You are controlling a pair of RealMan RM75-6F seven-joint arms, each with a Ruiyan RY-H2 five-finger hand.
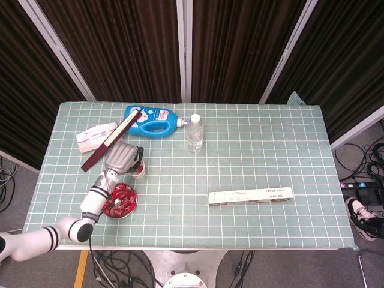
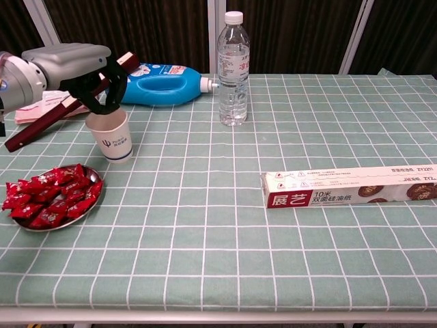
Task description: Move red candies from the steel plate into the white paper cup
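Chest view shows the red candies [image 2: 51, 203] heaped on the steel plate [image 2: 87, 210] at the near left of the table [image 2: 218, 232], with the white paper cup [image 2: 111, 136] standing upright just behind the plate. The left hand [image 2: 87, 72] hangs directly over the cup's mouth, its dark fingers [image 2: 109, 85] curled downward toward the rim; whether anything is pinched between them cannot be told from either view. In the head view the same hand [image 1: 123, 158] covers most of the cup [image 1: 139, 171], and the plate [image 1: 119, 200] lies just nearer the robot beside the forearm.

Behind the cup a dark red stick-like box [image 2: 65, 102] lies slantwise, its far end over a blue detergent bottle [image 2: 158, 85] lying on its side. A pink packet [image 2: 37, 107] sits at the far left. A clear water bottle [image 2: 233, 67] stands upright right of the blue one. Well apart on the right lies a long wrap box [image 2: 348, 186] with a red end. The right hand shows in neither view.
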